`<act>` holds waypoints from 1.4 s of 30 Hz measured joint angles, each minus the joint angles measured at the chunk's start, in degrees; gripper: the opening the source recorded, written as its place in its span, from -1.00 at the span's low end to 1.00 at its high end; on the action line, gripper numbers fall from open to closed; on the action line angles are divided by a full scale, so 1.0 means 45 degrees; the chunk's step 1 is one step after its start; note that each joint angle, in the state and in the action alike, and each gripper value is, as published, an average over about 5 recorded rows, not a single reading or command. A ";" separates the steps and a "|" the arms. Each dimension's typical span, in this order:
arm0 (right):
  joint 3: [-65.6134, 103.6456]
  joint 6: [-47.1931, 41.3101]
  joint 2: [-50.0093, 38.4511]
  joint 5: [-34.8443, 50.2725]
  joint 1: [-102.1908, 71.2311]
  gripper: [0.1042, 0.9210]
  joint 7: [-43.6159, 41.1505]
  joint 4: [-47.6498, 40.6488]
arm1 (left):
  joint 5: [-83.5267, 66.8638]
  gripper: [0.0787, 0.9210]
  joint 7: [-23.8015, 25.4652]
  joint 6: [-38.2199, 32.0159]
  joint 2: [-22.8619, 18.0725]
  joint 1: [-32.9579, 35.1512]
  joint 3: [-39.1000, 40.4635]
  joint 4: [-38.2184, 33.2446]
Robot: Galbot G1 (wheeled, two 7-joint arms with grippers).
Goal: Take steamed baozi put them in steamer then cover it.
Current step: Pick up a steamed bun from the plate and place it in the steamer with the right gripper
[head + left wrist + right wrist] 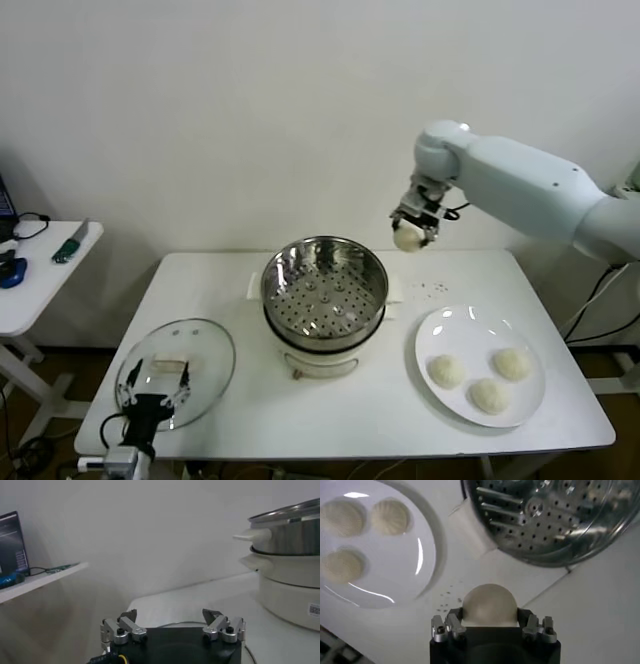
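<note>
1. Left gripper point(155, 397), black with silver knuckles: nearest the camera, at the table's front-left corner, forward and left of the steamer; its jaws spread wide and hold nothing, hanging just over the lid.
2. Round clear glass cover with metal rim and white bar handle point(200, 360): flat on the white table point(350, 425), front-left of the steamer, apart from it.
3. Flat round white plate point(455, 325): on the table, right of the steamer; carries three small cream-white steamed buns point(446, 371) in a loose cluster, not touching each other.
4. Round shiny stainless-steel steamer basket with perforated floor, on a white electric pot base point(324, 290): table centre, uncovered; no bun lies inside.
5. Right gripper point(412, 232): raised in the air behind and right of the steamer, beyond its rim; jaws clenched on the fourth cream-white bun point(489, 605), which bulges out between the fingers.
6. Small white side table point(40, 275): far left of the steamer, bearing small dark items too small to identify.
</note>
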 measured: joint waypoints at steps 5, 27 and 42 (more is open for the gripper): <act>-0.0029 0.0673 0.1256 -0.0315 -0.0047 0.45 0.0064 -0.0307 | -0.0101 0.77 0.0008 0.0139 0.0109 0.0003 0.0107 -0.0201; 0.0808 0.2288 0.4925 -0.2556 -0.2161 0.46 0.0354 -0.3007 | -0.0533 0.77 -0.0189 0.0635 0.0028 0.0191 0.0211 -0.1131; 0.1087 0.2508 0.5372 -0.3000 -0.2685 0.76 0.0252 -0.3756 | -0.0985 0.77 -0.0561 0.0769 -0.0013 0.0290 0.0185 -0.1170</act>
